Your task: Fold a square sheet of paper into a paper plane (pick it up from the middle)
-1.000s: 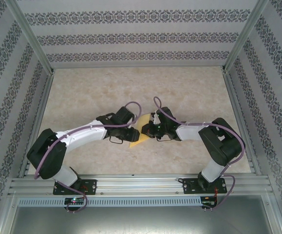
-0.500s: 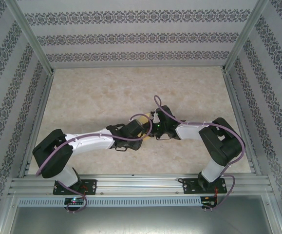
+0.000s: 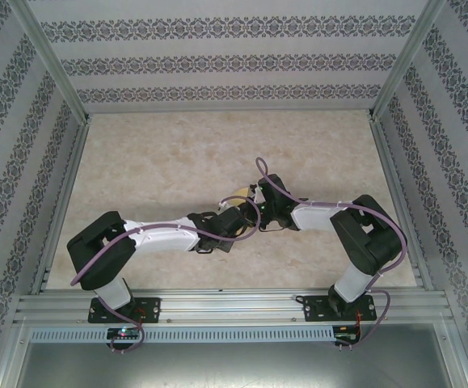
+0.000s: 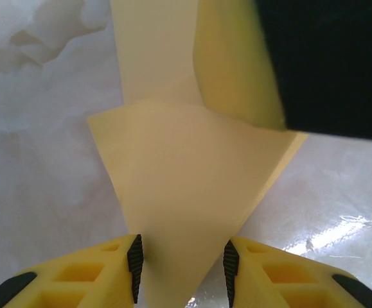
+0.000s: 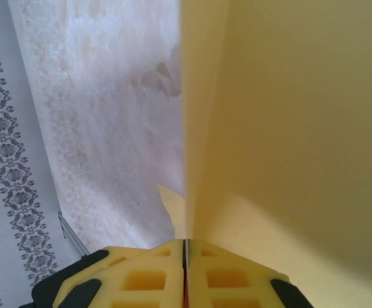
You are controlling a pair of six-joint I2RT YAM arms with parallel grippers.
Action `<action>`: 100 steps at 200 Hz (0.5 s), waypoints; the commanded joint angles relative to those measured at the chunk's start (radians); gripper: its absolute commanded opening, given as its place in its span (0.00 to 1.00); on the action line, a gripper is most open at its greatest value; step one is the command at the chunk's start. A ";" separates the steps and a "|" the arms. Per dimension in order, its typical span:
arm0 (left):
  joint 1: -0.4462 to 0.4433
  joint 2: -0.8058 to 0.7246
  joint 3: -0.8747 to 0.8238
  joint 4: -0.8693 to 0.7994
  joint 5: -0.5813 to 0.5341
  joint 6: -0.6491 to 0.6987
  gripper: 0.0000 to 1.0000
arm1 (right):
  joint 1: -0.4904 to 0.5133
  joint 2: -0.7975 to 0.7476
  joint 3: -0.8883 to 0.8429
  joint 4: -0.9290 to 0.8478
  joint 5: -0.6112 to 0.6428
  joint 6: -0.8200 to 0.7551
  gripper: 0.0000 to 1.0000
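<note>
The yellow-orange sheet of paper (image 4: 186,173) is partly folded, with a pointed triangular flap facing my left wrist camera. My left gripper (image 4: 182,263) is open, and the flap's tip lies between its fingers (image 4: 134,260) without being pinched. My right gripper (image 5: 186,247) is shut on a raised fold of the paper (image 5: 288,128), holding it upright on edge. From above, the two grippers meet mid-table: the left gripper (image 3: 240,223) is just below the right gripper (image 3: 253,212). A sliver of paper (image 3: 238,193) peeks out above them.
The marbled tabletop (image 3: 153,162) lies open on all sides of the arms. Patterned walls and metal frame rails (image 3: 64,186) bound it. The right gripper's dark body (image 4: 327,64) hangs close over the paper in the left wrist view.
My left arm has stretched right and slightly down toward the right gripper, now covering most of the paper from above. The right arm has held still.
</note>
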State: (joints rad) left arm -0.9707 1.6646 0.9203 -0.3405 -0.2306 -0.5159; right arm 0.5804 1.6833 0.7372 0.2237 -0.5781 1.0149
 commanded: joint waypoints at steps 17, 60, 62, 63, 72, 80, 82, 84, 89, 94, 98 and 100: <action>-0.020 0.005 0.025 0.005 -0.085 -0.022 0.31 | 0.007 0.008 0.027 -0.016 -0.015 0.002 0.10; -0.023 0.012 0.030 0.005 -0.091 -0.018 0.28 | 0.007 0.011 0.029 -0.020 -0.014 0.003 0.10; -0.023 0.012 0.029 0.004 -0.092 -0.019 0.28 | 0.007 0.012 0.030 -0.021 -0.015 0.004 0.10; -0.023 0.012 0.030 0.003 -0.093 -0.019 0.28 | 0.006 0.012 0.030 -0.020 -0.015 0.004 0.10; -0.023 0.012 0.030 0.000 -0.096 -0.019 0.28 | 0.007 0.012 0.029 -0.023 -0.014 0.003 0.10; -0.025 0.011 0.029 0.000 -0.097 -0.019 0.28 | 0.007 0.014 0.030 -0.023 -0.014 0.003 0.10; -0.025 0.011 0.030 0.000 -0.097 -0.019 0.28 | 0.007 0.015 0.031 -0.024 -0.014 0.004 0.10; -0.025 0.011 0.029 0.000 -0.098 -0.019 0.27 | 0.007 0.015 0.032 -0.023 -0.015 0.003 0.10; -0.025 0.010 0.030 -0.001 -0.099 -0.019 0.26 | 0.007 0.017 0.034 -0.025 -0.015 0.004 0.10; -0.026 0.009 0.031 -0.003 -0.102 -0.019 0.25 | 0.007 0.018 0.035 -0.026 -0.014 0.003 0.10; -0.026 0.009 0.029 -0.002 -0.104 -0.020 0.24 | 0.007 0.018 0.036 -0.027 -0.015 0.004 0.11; -0.026 0.008 0.029 -0.002 -0.105 -0.021 0.24 | 0.007 0.019 0.036 -0.027 -0.015 0.003 0.11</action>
State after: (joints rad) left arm -0.9829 1.6676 0.9253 -0.3397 -0.2913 -0.5270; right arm 0.5804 1.6848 0.7464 0.2150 -0.5777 1.0153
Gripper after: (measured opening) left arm 0.256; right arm 0.104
